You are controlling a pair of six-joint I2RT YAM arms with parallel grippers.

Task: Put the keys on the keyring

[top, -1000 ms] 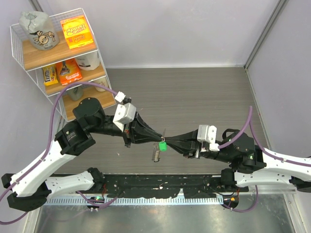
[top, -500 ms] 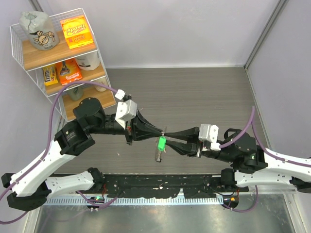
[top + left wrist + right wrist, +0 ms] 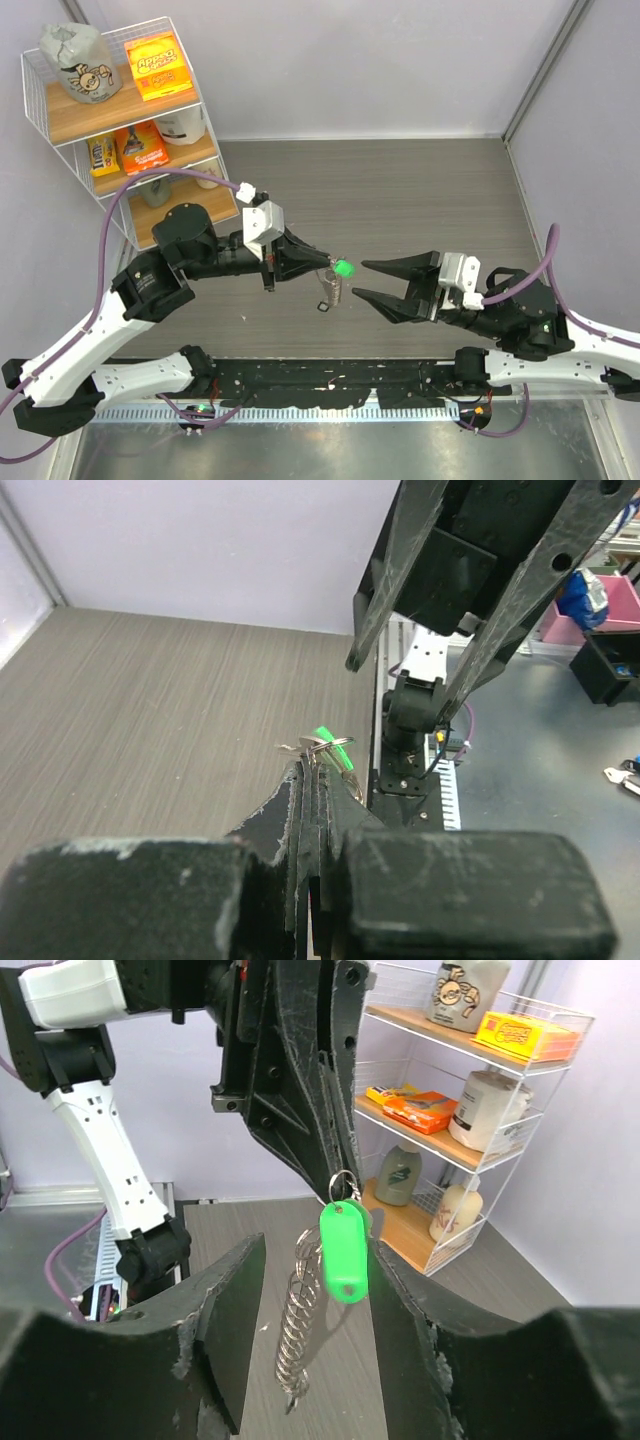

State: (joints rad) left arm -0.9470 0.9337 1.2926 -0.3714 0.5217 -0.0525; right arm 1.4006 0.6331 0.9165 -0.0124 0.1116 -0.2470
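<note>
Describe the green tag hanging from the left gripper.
The green tag is a bright, smooth, plastic-looking oblong with rounded ends and what looks like a slot near its lower end. It hangs upright in the air from a small metal ring pinched in the shut left gripper. A silvery coil hangs beside it.

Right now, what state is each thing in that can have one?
Keyring, hanging in the air from the left jaws.
Green tag, hanging beside the keyring, off the table.
Left jaws, shut on the keyring's top.
Right jaws, open, empty.
</note>
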